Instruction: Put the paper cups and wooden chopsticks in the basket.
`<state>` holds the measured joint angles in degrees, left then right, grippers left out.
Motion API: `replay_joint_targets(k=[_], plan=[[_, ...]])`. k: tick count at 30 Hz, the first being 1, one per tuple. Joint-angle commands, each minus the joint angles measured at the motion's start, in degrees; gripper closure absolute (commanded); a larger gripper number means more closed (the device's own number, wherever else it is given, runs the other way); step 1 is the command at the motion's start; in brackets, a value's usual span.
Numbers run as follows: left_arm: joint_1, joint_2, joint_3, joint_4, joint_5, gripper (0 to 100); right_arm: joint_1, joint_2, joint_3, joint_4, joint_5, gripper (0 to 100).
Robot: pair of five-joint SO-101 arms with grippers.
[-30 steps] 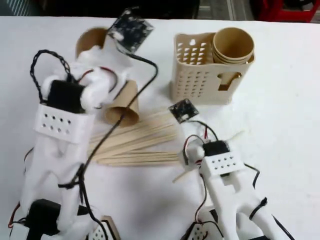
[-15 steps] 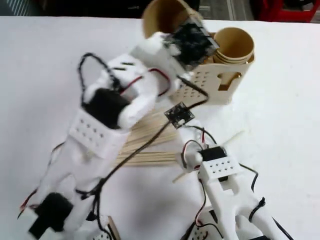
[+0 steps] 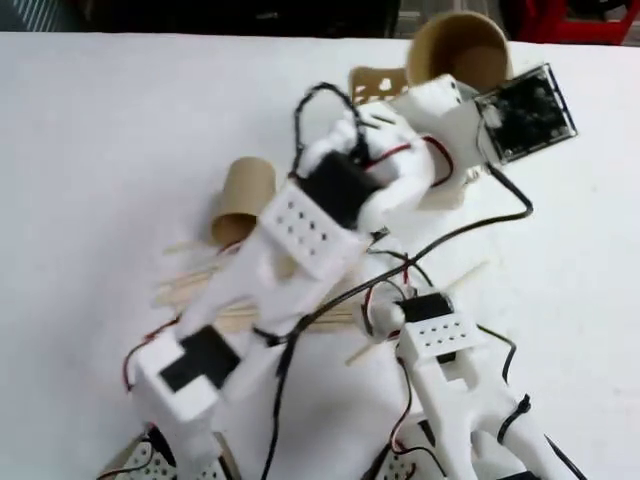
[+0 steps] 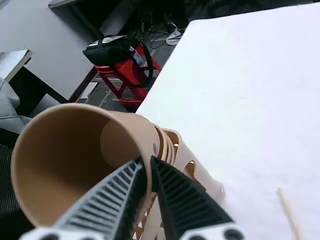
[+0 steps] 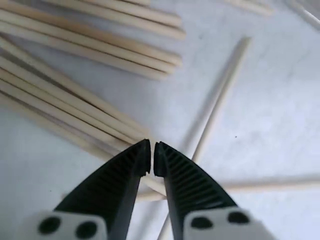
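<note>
The left pincer [image 4: 147, 163] is gripping a paper cup [image 4: 70, 155] by its wall, one finger lying inside the mouth and the other pressing on the outside, with the jaws nearly together on the thin paper. The cup is hanging tilted over the basket [image 4: 196, 176], its open mouth facing the wrist camera. Just beneath it, the rims of stacked cups [image 4: 161, 144] are sitting in the basket; whether the gripped cup is touching them cannot be told. From above, the left arm is stretching across the bench [image 3: 100, 120] and covering most of the basket, with one pierced corner peeking out beside the cup.

A second paper cup [image 3: 240, 198] is lying on its side on the bench, well apart from the basket and near the left arm's middle section.

The right pincer [image 5: 152, 150] is hanging closed, its tips meeting and holding nothing, just above the wooden chopsticks [image 5: 75, 95]. These are lying in a loose fan on the bench, most of them roughly parallel, a few crossing under the pincer's tips. A single chopstick [image 3: 462, 274] is lying apart from the pile, beside the right arm's wrist and between it and the basket.
</note>
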<state>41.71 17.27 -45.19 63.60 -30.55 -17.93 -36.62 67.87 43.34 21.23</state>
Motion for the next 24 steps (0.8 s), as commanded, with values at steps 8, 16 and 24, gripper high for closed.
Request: replay_joint_targets(k=[8,16,24], plan=[[-0.40,12.44,-22.15,10.37,-0.97,97,-0.40,-1.63,-0.18,-0.66,0.62,97.1],[-3.82,14.81,-26.73,8.97,1.67,90,-0.40,-1.63,-0.09,-0.57,0.62,97.1],[-6.20,14.90,-26.81,2.29,2.11,90,-0.40,-1.63,-0.09,-0.57,0.62,97.1]])
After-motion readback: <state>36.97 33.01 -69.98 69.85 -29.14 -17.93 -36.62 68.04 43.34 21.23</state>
